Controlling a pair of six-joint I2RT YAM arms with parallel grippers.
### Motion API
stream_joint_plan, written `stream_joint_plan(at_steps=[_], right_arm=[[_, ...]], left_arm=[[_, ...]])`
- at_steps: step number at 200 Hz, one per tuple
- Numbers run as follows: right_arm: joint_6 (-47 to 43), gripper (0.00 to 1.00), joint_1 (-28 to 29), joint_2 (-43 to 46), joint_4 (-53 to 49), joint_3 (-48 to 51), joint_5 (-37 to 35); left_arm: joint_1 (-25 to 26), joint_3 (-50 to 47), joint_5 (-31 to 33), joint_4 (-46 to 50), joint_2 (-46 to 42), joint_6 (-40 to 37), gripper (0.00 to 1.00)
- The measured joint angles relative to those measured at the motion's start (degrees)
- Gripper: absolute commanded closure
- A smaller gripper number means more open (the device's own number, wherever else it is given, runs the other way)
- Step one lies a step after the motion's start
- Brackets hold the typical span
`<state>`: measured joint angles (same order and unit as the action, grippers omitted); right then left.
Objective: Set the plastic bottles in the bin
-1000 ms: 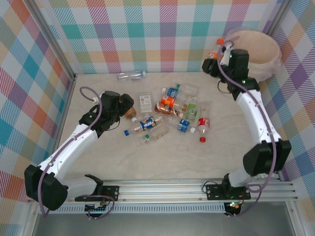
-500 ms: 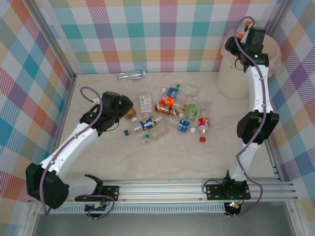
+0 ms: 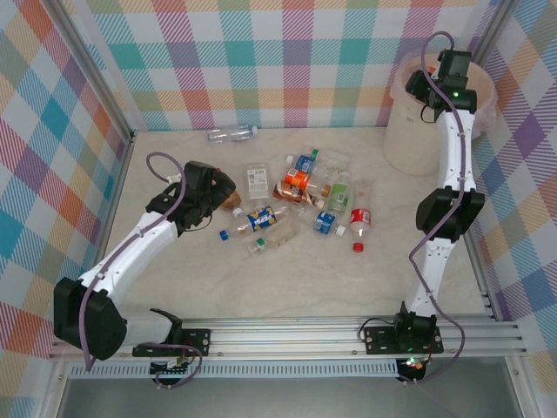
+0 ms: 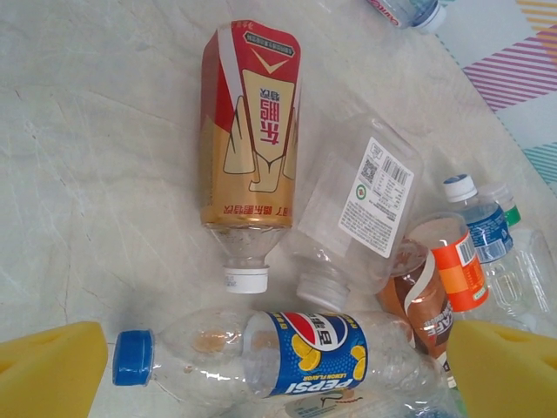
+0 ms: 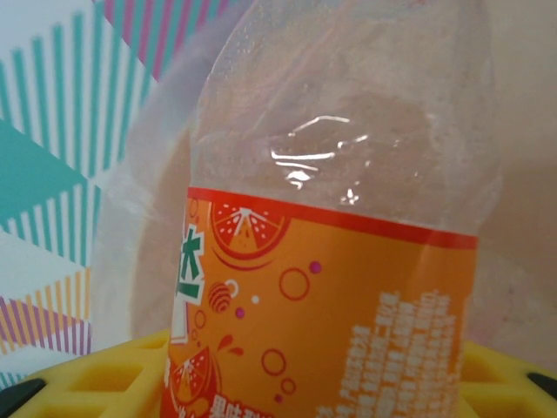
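Right hand (image 5: 305, 383): closed on an orange-label bottle (image 5: 331, 287), held over the mouth of the bin (image 3: 402, 144); drop not yet made.
Left hand (image 4: 278, 370): jaws wide, empty, hovering above the pile. A blue-label cola bottle (image 4: 305, 348) lies directly beneath it, a red-and-gold bottle (image 4: 250, 131) just beyond.
Outstanding: about ten bottles on the bench (image 3: 287, 287), under and beside the left hand; one clear bottle (image 3: 232, 133) lies well ahead of it by the wall.
Bin contents: cannot tell.
Progress, as judged: early.
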<state>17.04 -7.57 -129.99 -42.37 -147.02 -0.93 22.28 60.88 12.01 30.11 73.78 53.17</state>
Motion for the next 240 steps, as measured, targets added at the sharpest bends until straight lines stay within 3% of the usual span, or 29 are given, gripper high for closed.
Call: stream_joint_plan(at_steps=[83, 135, 196, 240], right_arm=[[-2.10, 0.52, -0.35, 0.00, -8.28, -0.22, 12.17], [-2.62, 0.51, -0.33, 5.73, -9.01, 7.96, 18.75], [-2.08, 0.20, -0.24, 6.58, -8.39, 8.72, 24.44], [-1.40, 0.13, -0.24, 6.78, -6.71, 8.70, 25.05]], left_arm=[[-0.74, -0.04, -2.19, 0.00, 4.55, -0.02, 0.00], [-0.90, -0.04, -3.52, -0.04, 4.92, -0.02, 0.00], [-1.07, -0.04, -3.61, -0.04, 4.92, -0.02, 0.00], [-1.60, -0.04, -3.58, -0.02, 4.92, -0.02, 0.00]])
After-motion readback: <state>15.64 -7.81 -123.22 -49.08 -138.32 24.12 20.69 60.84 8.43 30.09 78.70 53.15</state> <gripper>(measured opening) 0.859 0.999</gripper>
